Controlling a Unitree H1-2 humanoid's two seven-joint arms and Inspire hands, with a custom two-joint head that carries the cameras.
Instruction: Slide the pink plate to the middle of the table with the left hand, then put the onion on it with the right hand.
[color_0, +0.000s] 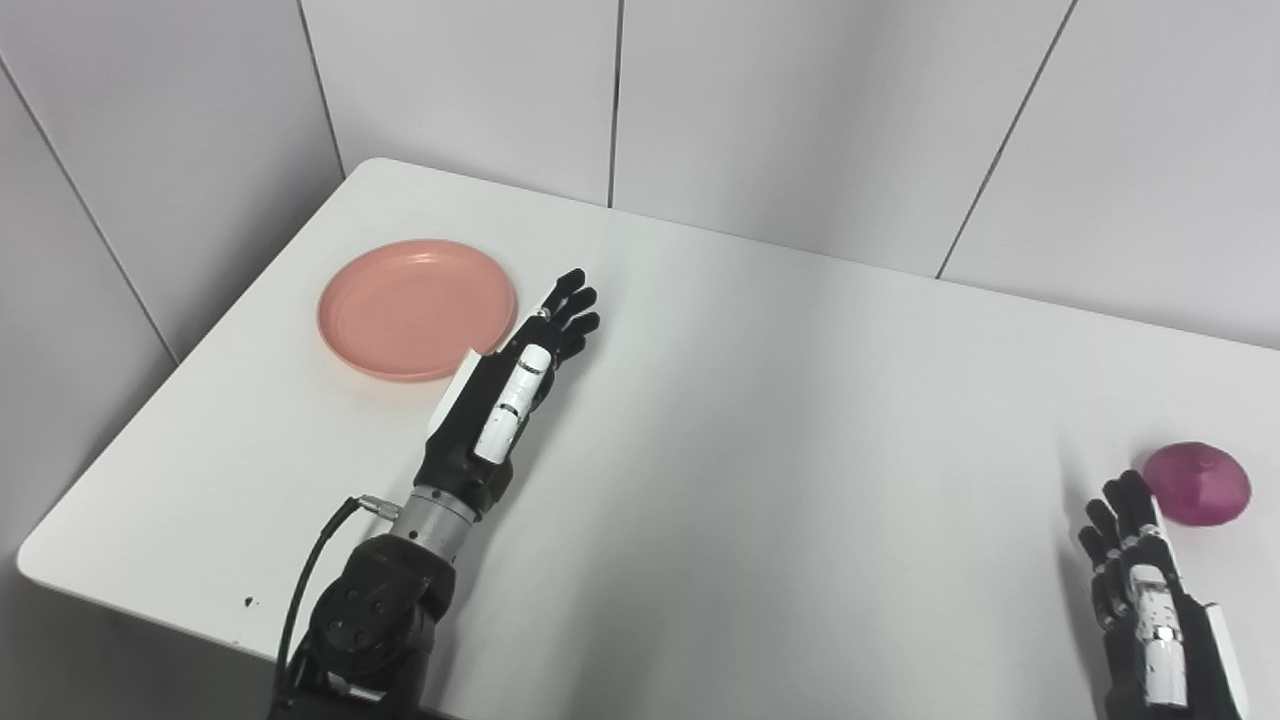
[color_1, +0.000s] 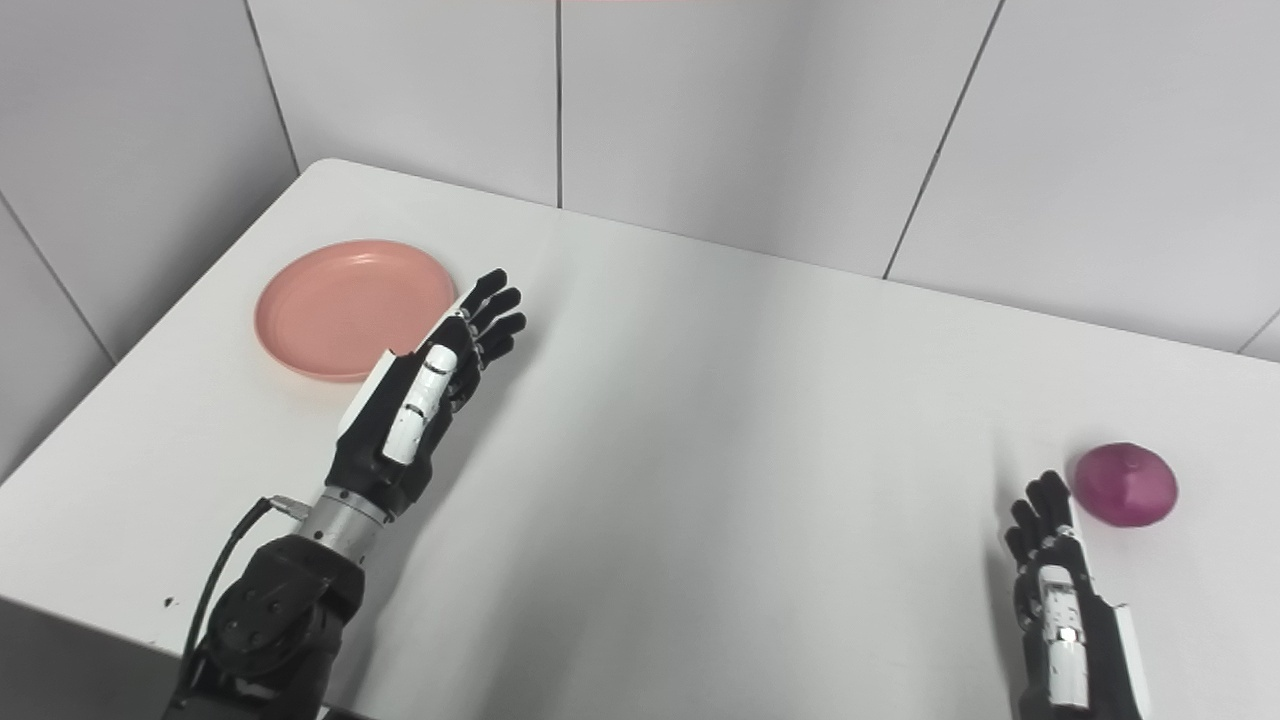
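Beside pink plate (color_0: 416, 308), left hand (color_0: 510, 390) flat, extended, empty; right hand (color_0: 1140, 570) empty near onion (color_0: 1197, 483).

The plate (color_0: 417, 308) lies far left on the table (color_0: 760, 420), the onion (color_0: 1197, 483) far right (well apart).

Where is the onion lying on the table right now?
In both eye views the onion lies on the white table at its far right side, just beyond the right hand, far from the pink plate.

A white table (color_0: 760, 400) stands in a corner of grey panelled walls (color_0: 800, 110).
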